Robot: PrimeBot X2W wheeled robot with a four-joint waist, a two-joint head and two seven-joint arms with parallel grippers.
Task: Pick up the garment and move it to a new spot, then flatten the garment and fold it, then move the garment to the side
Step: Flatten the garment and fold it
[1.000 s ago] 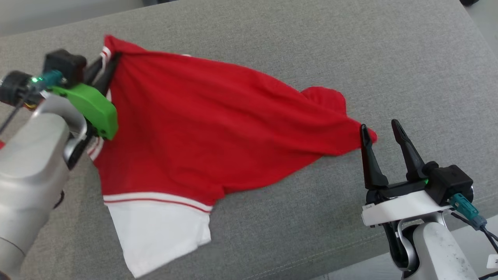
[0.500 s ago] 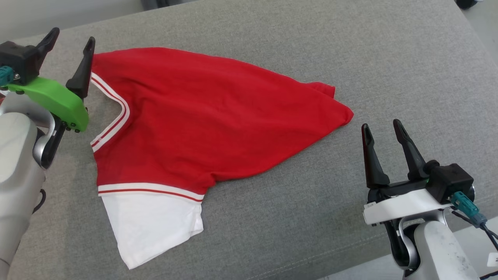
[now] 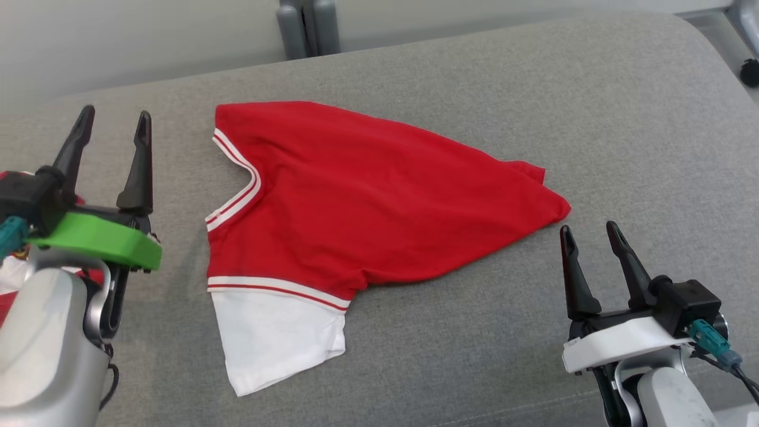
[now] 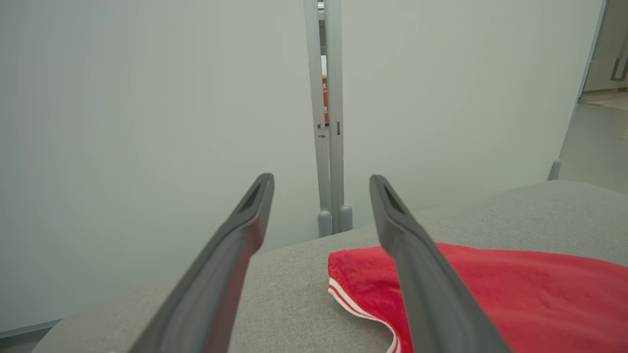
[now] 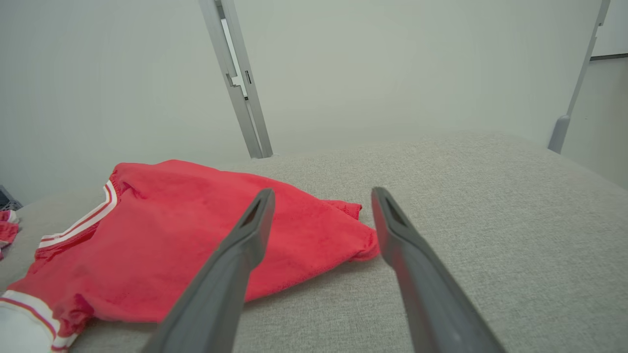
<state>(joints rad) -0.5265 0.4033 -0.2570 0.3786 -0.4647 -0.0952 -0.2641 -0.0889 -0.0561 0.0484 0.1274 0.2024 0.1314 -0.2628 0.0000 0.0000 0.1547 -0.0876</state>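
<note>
So the garment, a red tee with a white sleeve and a red-and-white striped V-neck trim, was lying loose on the grey upholstered surface, roughly in the middle of the head view. It wasn't laid out properly. The body was bunched into a sort of wedge that narrowed to a point on the robot's right, with the white sleeve sticking out toward the robot and the neckline facing its left. There were a few soft wrinkles across the red part.

The left gripper, the one with the green mount, sat off to the left of the shirt. Its fingers were spread wide with nothing between them, and there was a clear strip of grey fabric between them and the collar. In its wrist view the collar edge sat just behind the right-hand finger.

The right gripper, on the white mount, was the same deal, with its fingers wide apart and empty. It was parked just short of the pointed red corner, near it but not touching as far as the views showed.

A grey partition post stood behind the surface against a pale wall. A scrap of other red-and-white cloth peeked in at the far left edge.
</note>
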